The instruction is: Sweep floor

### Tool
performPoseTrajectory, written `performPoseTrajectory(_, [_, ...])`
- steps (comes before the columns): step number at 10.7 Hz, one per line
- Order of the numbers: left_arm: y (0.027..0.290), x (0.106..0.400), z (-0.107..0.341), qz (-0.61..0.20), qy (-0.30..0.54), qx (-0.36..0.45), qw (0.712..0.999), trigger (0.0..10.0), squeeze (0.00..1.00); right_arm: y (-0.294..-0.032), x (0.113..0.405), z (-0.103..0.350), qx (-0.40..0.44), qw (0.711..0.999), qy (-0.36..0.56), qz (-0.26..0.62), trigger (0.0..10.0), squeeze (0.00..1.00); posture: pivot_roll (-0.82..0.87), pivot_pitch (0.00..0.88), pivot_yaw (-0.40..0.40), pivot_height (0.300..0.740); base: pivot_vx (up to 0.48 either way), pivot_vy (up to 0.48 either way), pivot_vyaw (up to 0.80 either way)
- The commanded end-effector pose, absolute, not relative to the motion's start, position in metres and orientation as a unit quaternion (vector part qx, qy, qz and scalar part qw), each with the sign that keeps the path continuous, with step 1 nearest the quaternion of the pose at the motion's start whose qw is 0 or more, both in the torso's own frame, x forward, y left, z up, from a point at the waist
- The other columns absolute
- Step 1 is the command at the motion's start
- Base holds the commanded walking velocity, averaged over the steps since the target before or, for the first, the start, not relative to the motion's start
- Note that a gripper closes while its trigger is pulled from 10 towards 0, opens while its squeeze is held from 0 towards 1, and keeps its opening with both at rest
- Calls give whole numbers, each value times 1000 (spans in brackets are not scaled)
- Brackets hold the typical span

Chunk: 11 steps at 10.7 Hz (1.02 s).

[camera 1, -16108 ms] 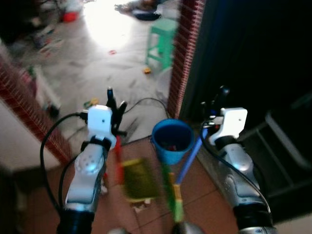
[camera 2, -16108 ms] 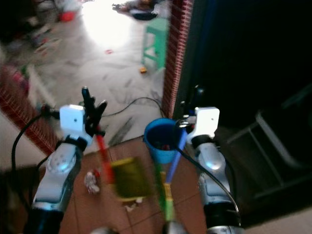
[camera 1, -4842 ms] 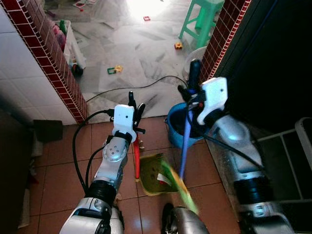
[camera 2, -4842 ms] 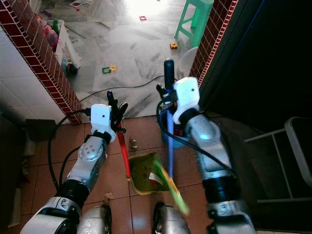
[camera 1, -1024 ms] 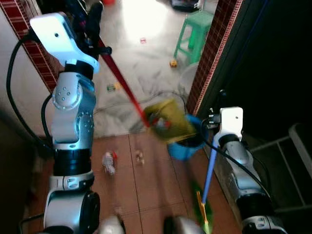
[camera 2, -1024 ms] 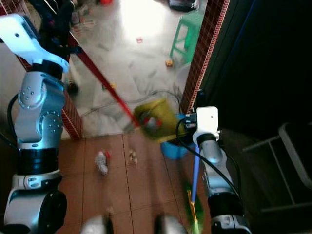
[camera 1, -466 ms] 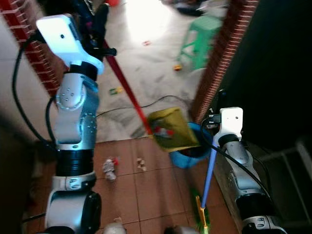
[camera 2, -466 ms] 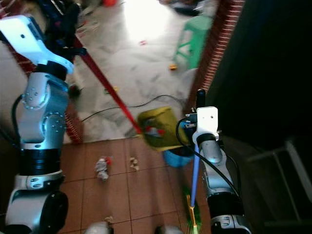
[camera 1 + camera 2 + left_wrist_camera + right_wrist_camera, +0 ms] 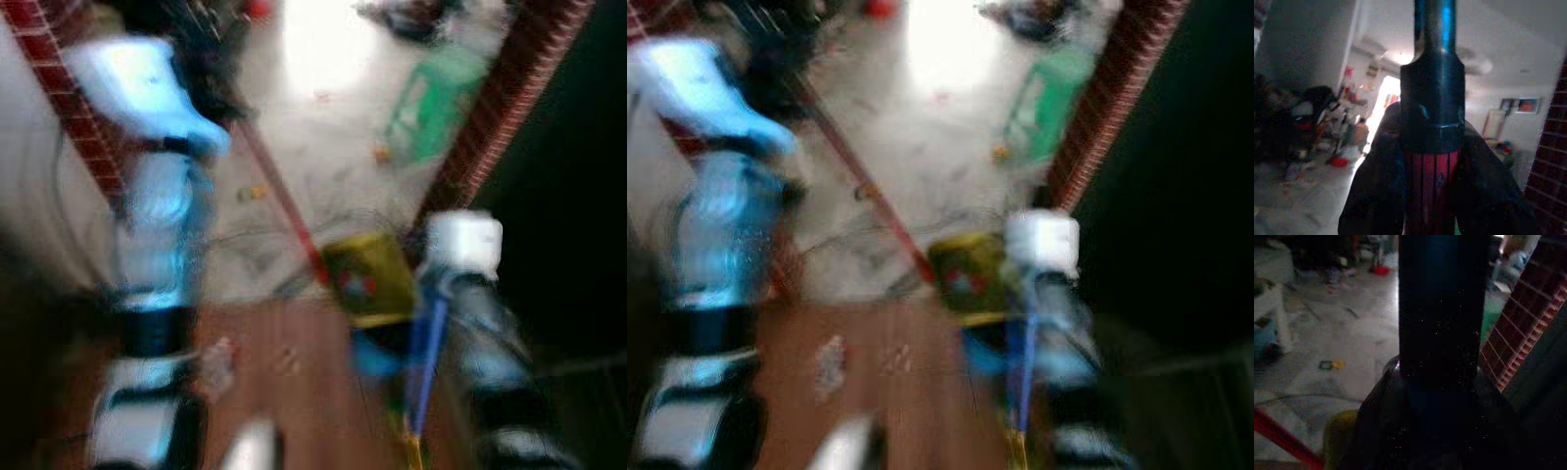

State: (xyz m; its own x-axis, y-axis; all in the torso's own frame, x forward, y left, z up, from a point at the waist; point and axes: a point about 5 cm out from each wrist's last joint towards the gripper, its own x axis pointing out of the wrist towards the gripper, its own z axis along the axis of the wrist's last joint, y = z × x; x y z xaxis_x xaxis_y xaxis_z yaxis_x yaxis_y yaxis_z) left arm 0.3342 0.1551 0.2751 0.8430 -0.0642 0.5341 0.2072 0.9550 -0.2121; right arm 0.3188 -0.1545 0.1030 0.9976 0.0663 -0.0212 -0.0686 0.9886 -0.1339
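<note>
1. Head views, heavily blurred: the left tool (image 9: 211, 59) is raised high, clamped on the red handle (image 9: 284, 211) of the yellow-green dustpan (image 9: 367, 279), which hangs in the air above the blue bucket (image 9: 377, 357).
2. The right tool (image 9: 1430, 431), held lower, is clamped on the blue broom handle (image 9: 426, 357), which runs down toward the brown tiled floor (image 9: 284, 392).
3. Background: green stool (image 9: 431, 103) beside a red brick pillar (image 9: 509, 108).

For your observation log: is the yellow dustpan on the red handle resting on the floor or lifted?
Lifted: the yellow dustpan hangs tilted from its red handle, held high by the left gripper, above the blue bucket.
</note>
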Motion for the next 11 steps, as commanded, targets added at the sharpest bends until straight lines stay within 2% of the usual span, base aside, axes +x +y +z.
performPoseTrajectory(1, [141, 327, 299, -100, -319, -114, 936, 10000, 0, -174, 318, 106, -68, 998, 2, 4, 10000, 0, -21, 0, -12, 740, 0, 0, 0])
performPoseTrajectory(3, [140, 327, 297, -105, -314, -115, 936, 10000, 0, -174, 319, 107, -69, 998, 2, 6, 10000, 0, -19, 0, -14, 740, 0, 0, 0])
performPoseTrajectory(7, [125, 327, 287, -163, -286, -97, 939, 10000, 0, -176, 321, 107, -72, 997, 5, 6, 10000, 0, -20, 0, -17, 740, 0, 0, 0])
performPoseTrajectory(11, [110, 329, 280, -138, -314, -35, 939, 10000, 0, -172, 321, 108, -70, 998, 1, 11, 10000, 0, -26, 0, -20, 740, 0, 0, 0])
